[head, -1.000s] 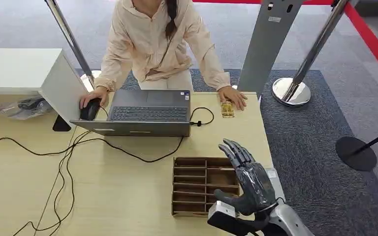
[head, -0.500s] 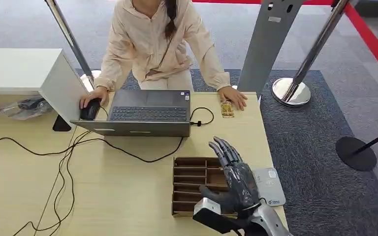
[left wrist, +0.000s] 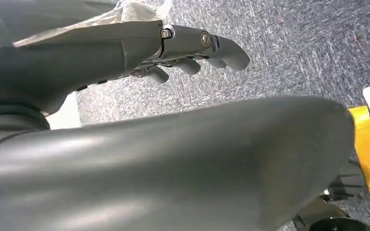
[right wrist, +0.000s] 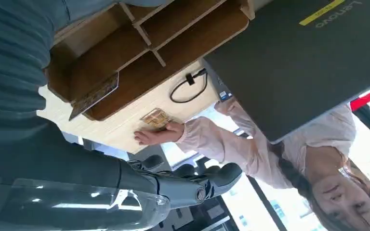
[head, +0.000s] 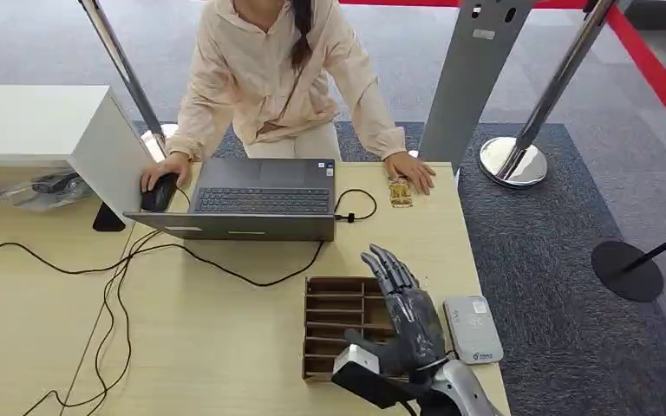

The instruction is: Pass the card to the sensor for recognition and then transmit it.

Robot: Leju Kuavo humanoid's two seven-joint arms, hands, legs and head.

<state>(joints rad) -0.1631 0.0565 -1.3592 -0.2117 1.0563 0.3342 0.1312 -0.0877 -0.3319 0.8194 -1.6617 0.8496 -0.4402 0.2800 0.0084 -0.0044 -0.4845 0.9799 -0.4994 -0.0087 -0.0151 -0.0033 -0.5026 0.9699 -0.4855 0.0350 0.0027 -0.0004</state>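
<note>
At lower centre of the head view, the right hand [head: 408, 316] has slid left off the grey sensor [head: 473, 328], now uncovered, and hovers over the slotted cardboard organizer [head: 347, 325], fingers [head: 390, 264] straight, slightly spread, holding nothing. A card [right wrist: 94, 96] stands in one compartment, ungrasped; pickup likely comes next. The wooden tabletop [head: 225, 347] is smooth.

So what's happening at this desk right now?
The robot's right hand hovers open, fingers spread, over the wooden slotted organizer, holding nothing. A card stands in one of its slots. The grey card sensor lies on the desk beside the organizer. Across the desk, a person works a laptop, one hand on a mouse, the other by a card.
</note>
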